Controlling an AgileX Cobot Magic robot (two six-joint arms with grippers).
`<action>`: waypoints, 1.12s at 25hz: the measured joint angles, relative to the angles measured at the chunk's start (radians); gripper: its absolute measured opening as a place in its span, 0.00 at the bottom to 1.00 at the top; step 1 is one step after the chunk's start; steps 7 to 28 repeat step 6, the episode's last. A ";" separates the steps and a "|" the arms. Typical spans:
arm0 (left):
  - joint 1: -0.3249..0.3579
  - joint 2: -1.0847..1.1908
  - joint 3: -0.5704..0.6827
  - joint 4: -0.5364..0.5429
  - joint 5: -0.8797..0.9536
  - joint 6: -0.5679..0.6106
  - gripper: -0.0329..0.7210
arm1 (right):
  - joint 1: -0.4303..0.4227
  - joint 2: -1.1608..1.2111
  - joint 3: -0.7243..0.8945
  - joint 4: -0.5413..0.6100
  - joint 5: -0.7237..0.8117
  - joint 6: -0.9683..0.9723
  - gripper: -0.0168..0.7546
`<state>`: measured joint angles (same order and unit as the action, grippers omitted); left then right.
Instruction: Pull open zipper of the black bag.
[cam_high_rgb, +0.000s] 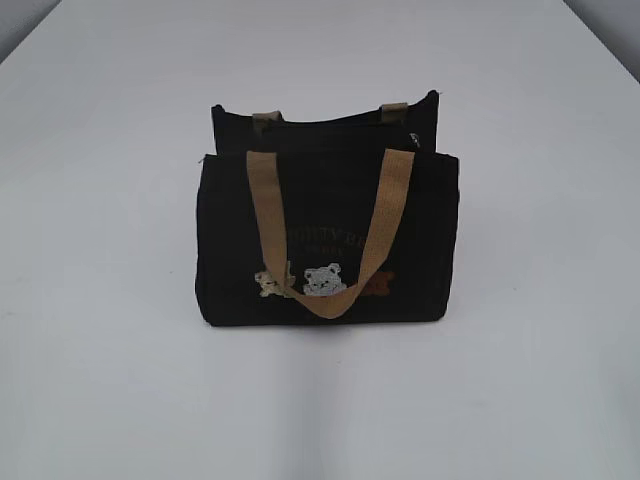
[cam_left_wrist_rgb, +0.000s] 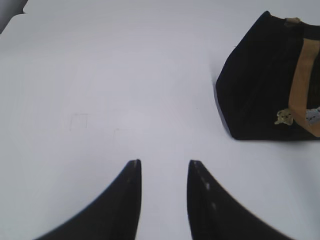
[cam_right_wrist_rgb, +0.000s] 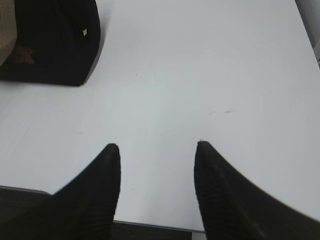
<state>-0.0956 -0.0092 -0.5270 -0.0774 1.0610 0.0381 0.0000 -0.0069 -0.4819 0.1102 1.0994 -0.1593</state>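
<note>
My left gripper (cam_left_wrist_rgb: 164, 172) was partly open, jaws apart w/ nothing between them, hovering over bare table (cam_left_wrist_rgb: 125, 90). It touched nothing I could see. My right gripper (cam_right_wrist_rgb: 157, 152) stood wider open, also empty, over bare table near the front edge, which showed as a dark strip below the fingers.

The black bag (cam_high_rgb: 330, 235) sat upright about mid-table, well apart from both grippers. Its long axis ran left-right across the table, front panel w/ the bear patches (cam_high_rgb: 322, 280) facing the exterior cam. The near tan handle (cam_high_rgb: 325, 230) hung down over the front face in a U; the far handle showed only as two short tabs at the top rear edge. The zipper (cam_high_rgb: 330, 122) ran along the top edge, parallel to the bag's long axis; it was dark on dark, so I couldn't tell if it was closed. A small pale bit near the top right corner may have been the pull, too small to be sure.

Left wrist cam caught only the bag's left end and one bear patch and part of another, at its upper right. Right wrist cam caught only the bag's right end, at its upper left, w/ a small white tag (cam_right_wrist_rgb: 84, 32) on the side that the exterior view didn't show clearly. Neither gripper appeared in the exterior view.
</note>
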 joint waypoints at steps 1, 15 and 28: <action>0.001 0.000 0.000 0.000 0.000 0.000 0.36 | 0.000 0.000 0.000 0.000 0.000 0.001 0.51; 0.001 0.000 0.000 0.000 0.000 0.000 0.36 | 0.000 0.000 0.000 0.000 0.000 0.001 0.51; 0.001 0.000 0.000 0.000 0.000 0.000 0.36 | 0.000 0.000 0.000 0.000 0.000 0.001 0.51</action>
